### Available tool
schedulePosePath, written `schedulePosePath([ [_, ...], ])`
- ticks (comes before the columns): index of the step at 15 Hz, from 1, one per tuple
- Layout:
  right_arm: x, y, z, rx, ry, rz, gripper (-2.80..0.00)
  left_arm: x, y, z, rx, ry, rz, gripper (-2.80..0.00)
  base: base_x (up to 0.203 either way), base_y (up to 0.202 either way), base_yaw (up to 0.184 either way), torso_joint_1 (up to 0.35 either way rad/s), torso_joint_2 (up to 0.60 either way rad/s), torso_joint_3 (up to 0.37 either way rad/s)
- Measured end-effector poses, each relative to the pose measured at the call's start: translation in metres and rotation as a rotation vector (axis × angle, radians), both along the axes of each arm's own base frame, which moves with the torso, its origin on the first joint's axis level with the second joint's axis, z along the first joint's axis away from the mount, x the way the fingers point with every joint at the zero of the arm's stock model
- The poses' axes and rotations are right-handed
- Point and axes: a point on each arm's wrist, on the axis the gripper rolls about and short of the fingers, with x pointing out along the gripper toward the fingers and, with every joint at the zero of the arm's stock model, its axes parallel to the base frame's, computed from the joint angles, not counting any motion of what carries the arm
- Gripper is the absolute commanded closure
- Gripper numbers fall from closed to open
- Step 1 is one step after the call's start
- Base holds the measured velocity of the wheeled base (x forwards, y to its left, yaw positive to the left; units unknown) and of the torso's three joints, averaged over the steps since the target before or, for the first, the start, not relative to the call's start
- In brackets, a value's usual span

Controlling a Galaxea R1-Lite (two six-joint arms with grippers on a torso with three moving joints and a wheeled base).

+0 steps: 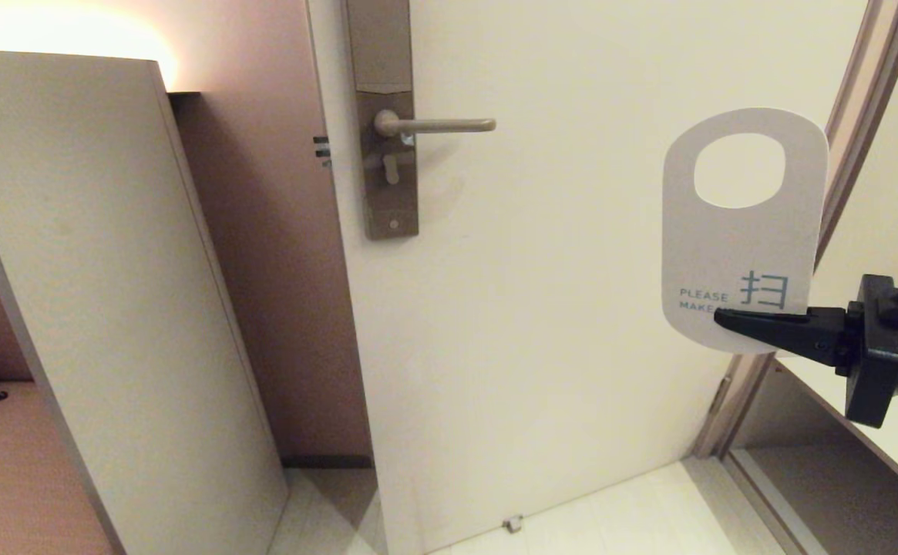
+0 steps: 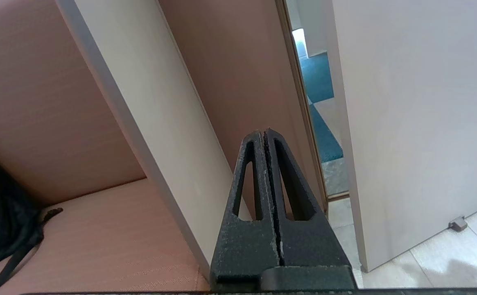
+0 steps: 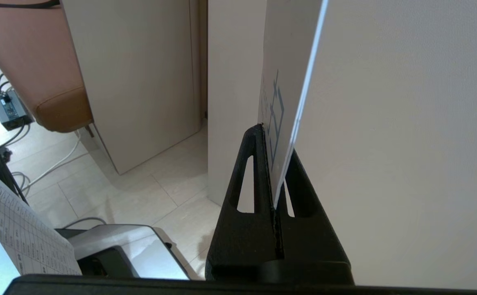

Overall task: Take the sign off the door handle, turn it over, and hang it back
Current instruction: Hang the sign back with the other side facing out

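The sign (image 1: 741, 247) is off the door handle (image 1: 441, 125). It is held upright in the air well to the right of the handle, oval hole at the top, white "PLEASE MAKE UP" side facing me. My right gripper (image 1: 720, 317) is shut on the sign's lower edge; the right wrist view shows the card (image 3: 281, 86) pinched edge-on between the fingers (image 3: 273, 135). The handle is bare, a slim lever on a tall brownish lock plate (image 1: 385, 116). My left gripper (image 2: 265, 133) is shut and empty, low at the left, out of the head view.
The cream door (image 1: 556, 324) stands ajar with a doorstop (image 1: 512, 524) at its foot. A tall pale panel (image 1: 102, 308) stands at the left beside a tan bench (image 1: 9, 478). The door frame (image 1: 842, 154) runs behind the sign.
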Motion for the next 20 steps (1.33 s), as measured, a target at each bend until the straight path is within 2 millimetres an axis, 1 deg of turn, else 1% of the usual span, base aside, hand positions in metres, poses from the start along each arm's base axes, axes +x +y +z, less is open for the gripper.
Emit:
schedulePosePath([
  [9, -0.001, 0.0, 0.001, 0.002, -0.006, 0.0, 0.0, 0.0, 0.0, 0.002, -0.003, -0.018, -0.001, 0.0, 0.0, 0.0, 0.0, 0.0, 0.0, 0.0],
  [12, -0.001, 0.0, 0.003, 0.003, -0.012, 0.0, 0.0, 0.0, 0.0, 0.001, 0.042, -0.013, -0.009, 0.0, 0.0, 0.0, 0.0, 0.0, 0.0, 0.0],
  [15, -0.001, 0.0, 0.003, 0.004, -0.011, 0.0, 0.0, 0.0, 0.0, 0.001, 0.049, -0.013, -0.009, 0.0, 0.0, 0.0, 0.0, 0.0, 0.0, 0.0],
  [20, 0.013, 0.004, 0.012, 0.008, -0.03, 0.005, 0.0, 0.0, 0.0, 0.001, 0.05, -0.011, 0.001, 0.0, 0.0, 0.0, 0.0, 0.0, 0.0, 0.0],
])
